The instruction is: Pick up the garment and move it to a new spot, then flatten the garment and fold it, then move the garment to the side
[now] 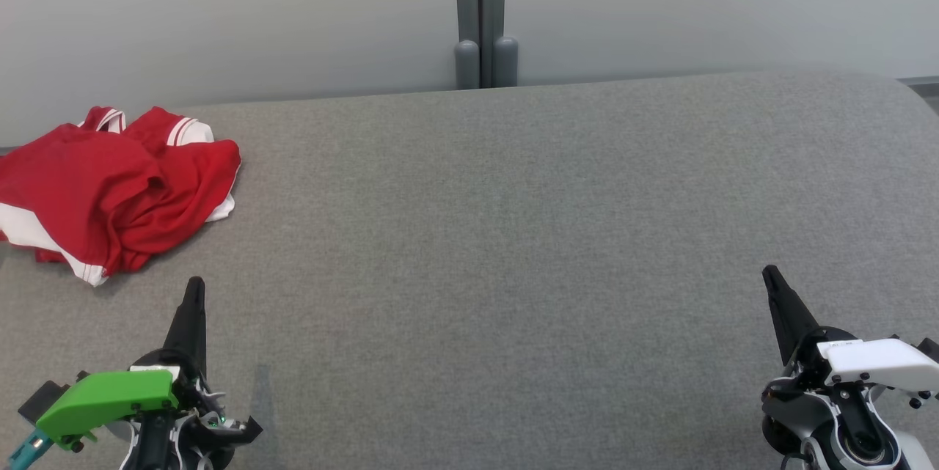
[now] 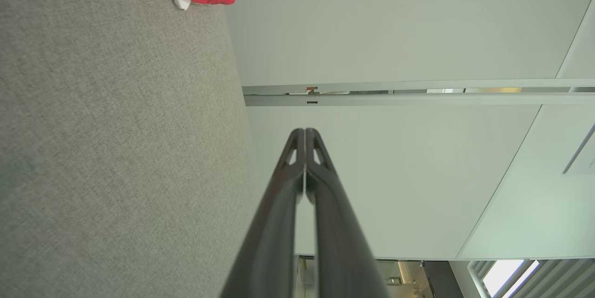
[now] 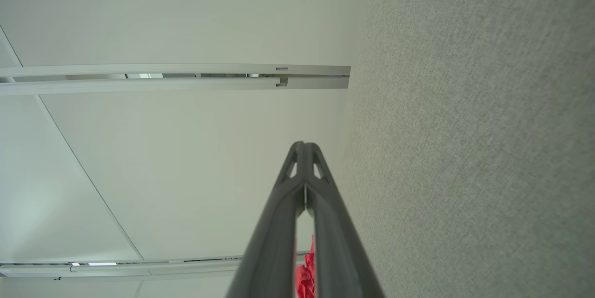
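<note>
1. Progress check: as I'm judging it, nothing of the task is looking done yet. The red-and-white garment point(image 1: 110, 191) is lying crumpled in a heap, not flattened, not folded.
2. Garment is sitting at the far left of the grey fabric-covered surface point(image 1: 513, 235), near its back edge, and is partly running off the left side of the head view.
3. I'm reading the left gripper point(image 1: 194, 287) as clenched on nothing. Its two dark fingers are pressing together tip to tip in the left wrist view. It's hovering just short of the garment, not touching it.
4. I'm reading the right gripper point(image 1: 770, 276) as clenched and empty too. It's sitting at the lower right, well apart from the garment.
5. I'm treating the middle of the surface, between the two grippers, as a likely new spot.
6. Everything is remaining: pick up, relocate, flatten, fold, shift aside. I'm judging the first grab as the step in hand, and the left arm is looking like the closer one for it; fingers are needing to open first.
</note>
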